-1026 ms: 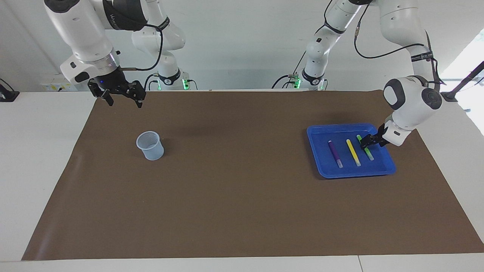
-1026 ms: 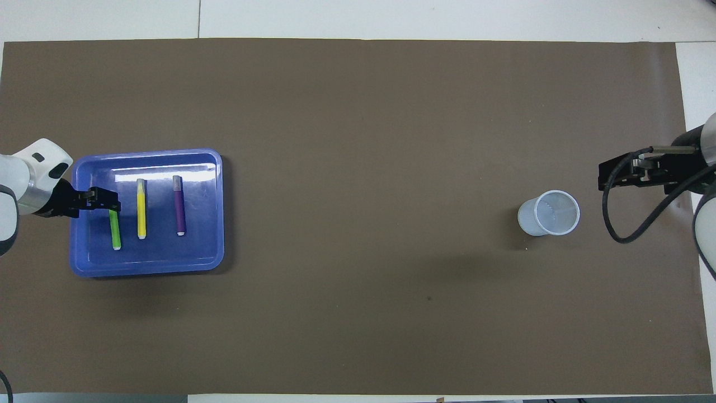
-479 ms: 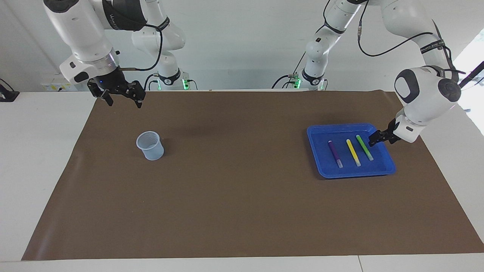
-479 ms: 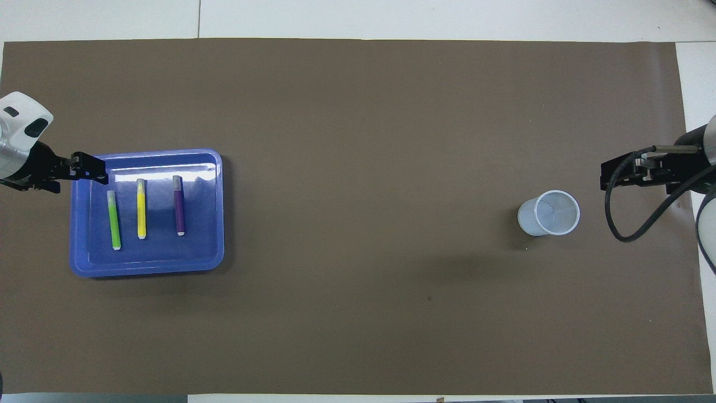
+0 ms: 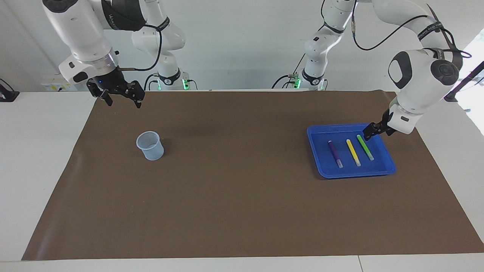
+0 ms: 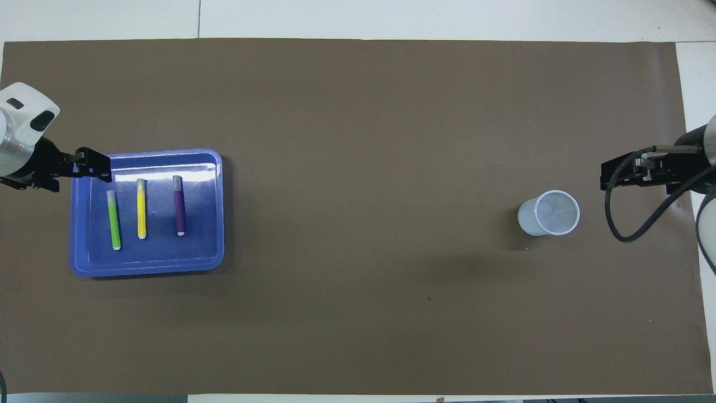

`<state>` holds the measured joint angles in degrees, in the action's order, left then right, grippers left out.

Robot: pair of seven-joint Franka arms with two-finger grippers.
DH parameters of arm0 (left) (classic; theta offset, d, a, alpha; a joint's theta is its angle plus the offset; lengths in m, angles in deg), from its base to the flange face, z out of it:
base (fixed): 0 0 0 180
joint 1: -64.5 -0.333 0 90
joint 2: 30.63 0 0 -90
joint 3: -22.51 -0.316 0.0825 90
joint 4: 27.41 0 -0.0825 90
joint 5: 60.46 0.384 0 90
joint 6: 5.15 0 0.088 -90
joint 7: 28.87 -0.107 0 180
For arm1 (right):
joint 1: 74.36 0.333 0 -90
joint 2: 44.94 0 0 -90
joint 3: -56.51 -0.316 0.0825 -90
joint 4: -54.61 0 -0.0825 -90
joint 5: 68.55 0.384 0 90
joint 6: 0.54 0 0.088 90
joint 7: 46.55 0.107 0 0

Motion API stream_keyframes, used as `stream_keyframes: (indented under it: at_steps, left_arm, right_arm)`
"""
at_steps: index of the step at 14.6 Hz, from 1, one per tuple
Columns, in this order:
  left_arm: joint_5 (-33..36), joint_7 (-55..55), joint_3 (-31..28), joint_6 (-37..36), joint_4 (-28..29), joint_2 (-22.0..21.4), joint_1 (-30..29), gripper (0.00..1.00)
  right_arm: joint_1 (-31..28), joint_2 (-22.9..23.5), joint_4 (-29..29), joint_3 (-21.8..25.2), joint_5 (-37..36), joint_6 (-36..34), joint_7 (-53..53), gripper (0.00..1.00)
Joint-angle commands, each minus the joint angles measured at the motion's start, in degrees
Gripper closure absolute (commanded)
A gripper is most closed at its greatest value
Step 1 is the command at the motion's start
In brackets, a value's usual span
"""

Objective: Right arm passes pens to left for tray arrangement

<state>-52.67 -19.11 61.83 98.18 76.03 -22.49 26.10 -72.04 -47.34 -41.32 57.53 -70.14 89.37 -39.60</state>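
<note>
While all three pens lie inside the tray [image 5: 390, 165], both grippers hang in the air with nothing in them. The tray rests on the brown mat [image 5: 234, 196] at the left arm's end of the table. Within the tray, the purple pen [image 5: 335, 153] lies on the side toward the cup [image 5: 150, 145], the yellow pen [image 5: 353, 152] lies in the middle, and the green pen [image 5: 365, 147] lies on the side away from the cup. The pens lie roughly parallel, apart from one another, with no pen touching the rim.

The left gripper [image 5: 368, 133] is over the tray corner farthest from the robots at the green pen's side, raised clear of the pens. Its jaws stand wide.

The right gripper [image 5: 121, 99] is above the mat edge at the right arm's end, well apart from the tray. Its jaws stand wide. The right arm waits there. The cup stands upright on the mat, far from the tray.
</note>
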Motion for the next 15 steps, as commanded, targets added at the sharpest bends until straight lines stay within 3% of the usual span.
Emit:
stream_keyframes:
  at_steps: [1,3,8,10,15]
  left_arm:
    - [-1.2,0.6,-5.6,-3.1,-0.4,-3.2,5.9,0.0]
    - [-5.3,0.7,-15.4,-4.3,-0.3,-5.7,14.6,0.0]
    - [-7.3,0.5,-43.3,-7.9,-0.2,-8.9,42.0,0.0]
    - [-8.1,0.6,-47.0,-9.7,-1.3,-8.8,45.6,0.0]
    - [-8.1,0.4,-46.4,-16.5,-6.1,-10.1,45.9,0.0]
  right_arm:
    - [-0.8,-1.0,-1.2,-0.4,0.4,0.4,-0.7,0.0]
    - [-0.8,-1.0,-1.2,-0.4,0.4,0.3,-0.7,0.0]
    - [-0.8,-1.0,-1.2,-0.4,0.4,0.4,-0.7,0.0]
    - [-0.8,-1.0,-1.2,-0.4,0.4,0.3,-0.7,0.0]
    - [-0.8,-1.0,-1.2,-0.4,0.4,0.3,-0.7,0.0]
